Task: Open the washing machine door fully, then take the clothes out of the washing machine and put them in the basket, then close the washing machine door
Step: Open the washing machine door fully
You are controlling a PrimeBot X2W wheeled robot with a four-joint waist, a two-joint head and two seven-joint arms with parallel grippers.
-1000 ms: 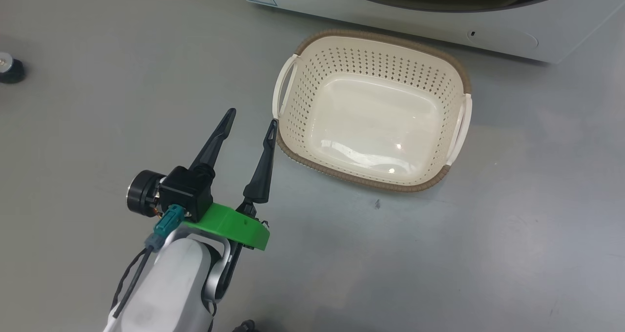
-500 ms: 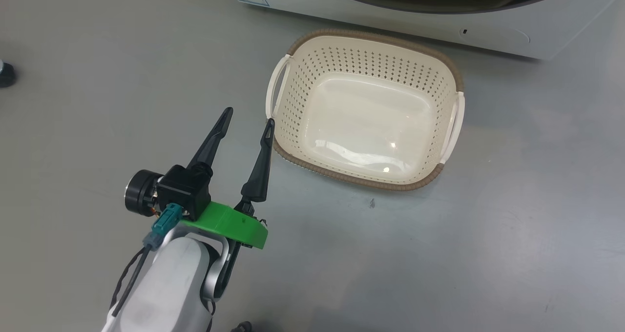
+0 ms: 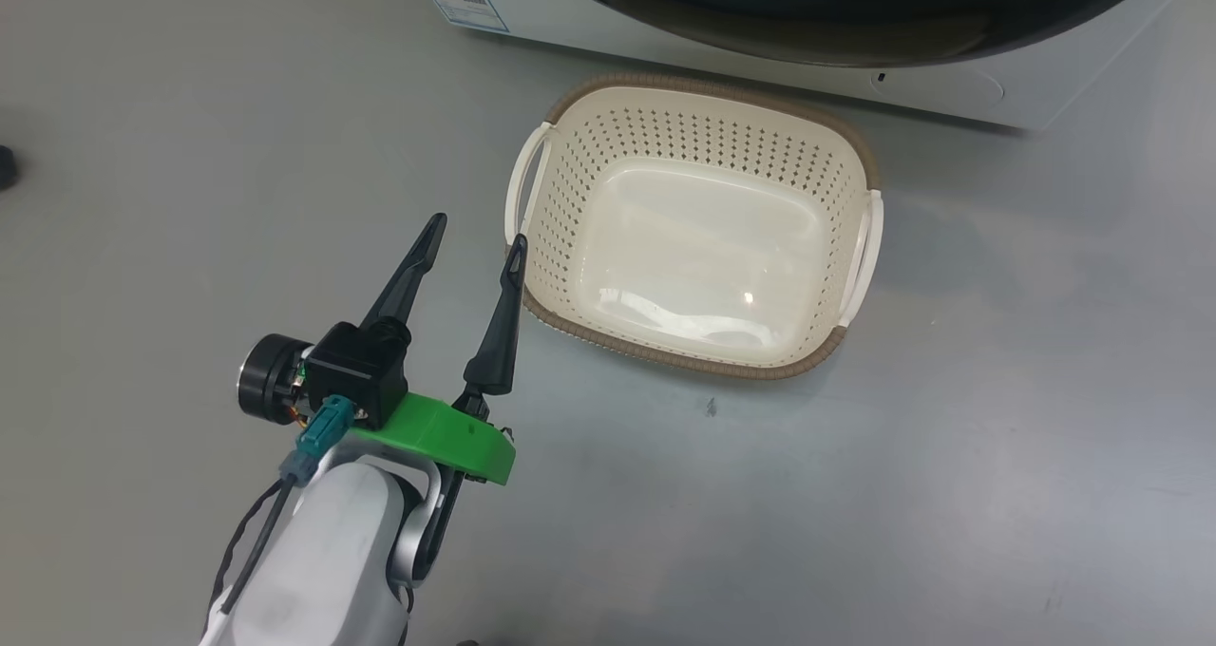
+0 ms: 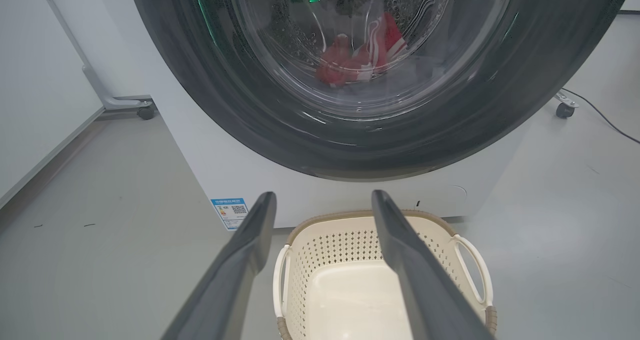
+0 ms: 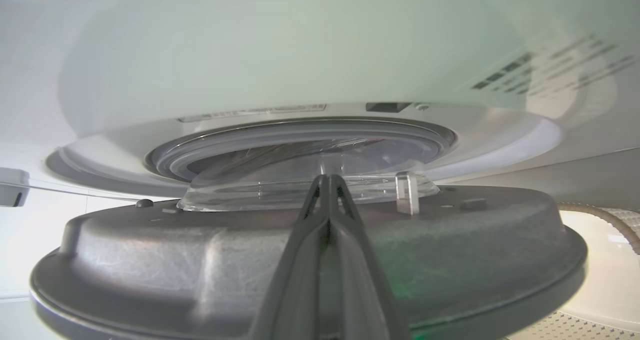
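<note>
Counting one basket [image 3: 703,84] just right of the spread left end effector [image 3: 477,230]; one washing machine door [image 4: 200,80], ajar. Left wrist view is showing the clothes [image 4: 360,60] behind its glass; the right end effector [image 5: 327,176], pressed together, is facing its inner side.

The left gripper [image 3: 477,230] had two long black fingers [image 3: 404,285], flat and tapering to narrow tips. Behind them, at the wrist, sat a bright green plastic bracket [image 3: 446,437] carrying a black box [image 3: 356,370], with a round black cylinder [image 3: 264,391] beside it. A teal plug [image 3: 323,434] fed a twisted black cable [image 3: 249,551] back along the smooth white forearm [image 3: 323,570]. The right gripper [image 5: 328,180] was matte dark grey.
</note>
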